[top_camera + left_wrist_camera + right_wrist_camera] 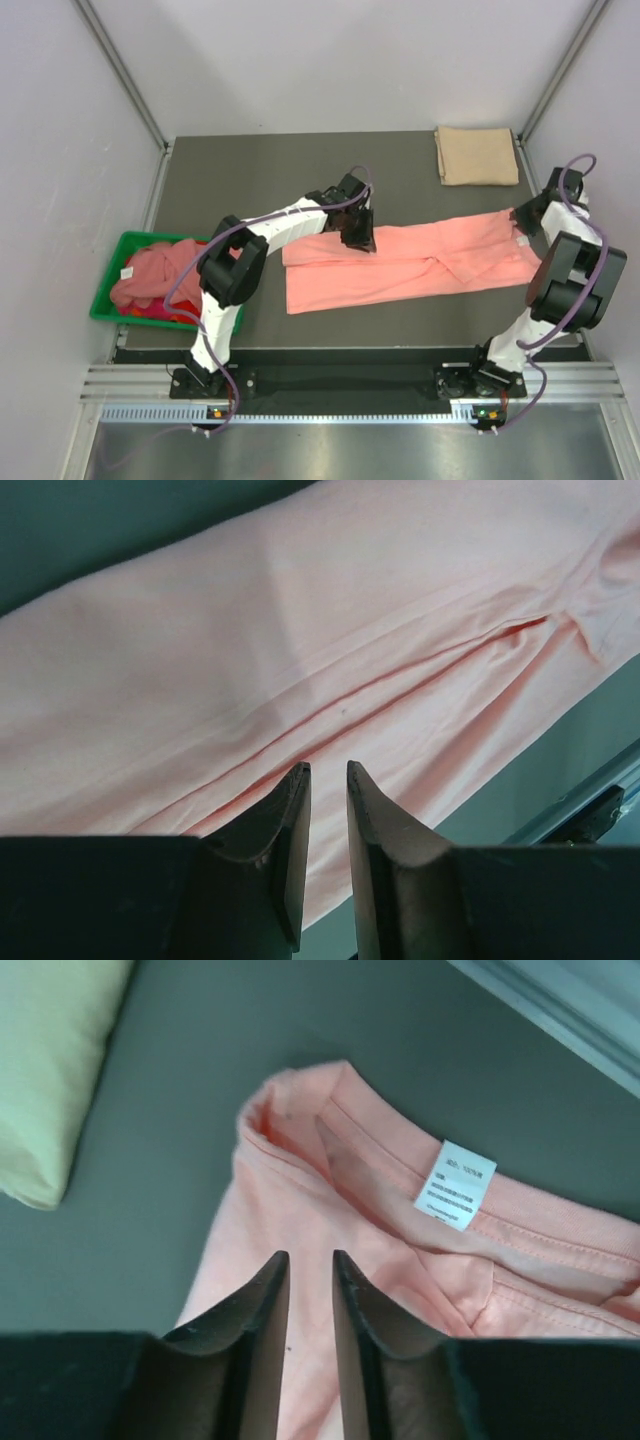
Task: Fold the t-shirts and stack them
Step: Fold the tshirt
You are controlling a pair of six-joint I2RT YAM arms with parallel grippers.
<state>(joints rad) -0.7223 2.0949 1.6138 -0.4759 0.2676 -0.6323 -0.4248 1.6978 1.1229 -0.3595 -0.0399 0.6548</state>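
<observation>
Top external view: found the salmon-pink t-shirt lying flat across the middle of the dark table, drawn into a long band running from 9 o'clock to 3 o'clock. Noted a tan-beige t-shirt already folded at 1 o'clock, well apart. Noted more pink and red t-shirts heaped in a green bin at 8 o'clock.

Judged the cloth light, soft and limp: likely to sag, crease and drag on the table, neither slippery nor fragile. Judged the best holds to be pinches at the band's two ends or corners, through every layer, and not at the middle, for fear of bunching.

Placed the left gripper at the band's 12 o'clock edge, toward its 9 o'clock half. Through the left wrist view, saw its jaws slightly parted with nothing between them. Saw the fabric and one long crease spread just beyond the tips toward 12 o'clock.

Placed the right gripper at the band's 3 o'clock end. Through the right wrist view, saw its jaws narrowly parted and pinching nothing, tips over the pink cloth. Saw the collar and its white care label just beyond at 1 o'clock.
</observation>
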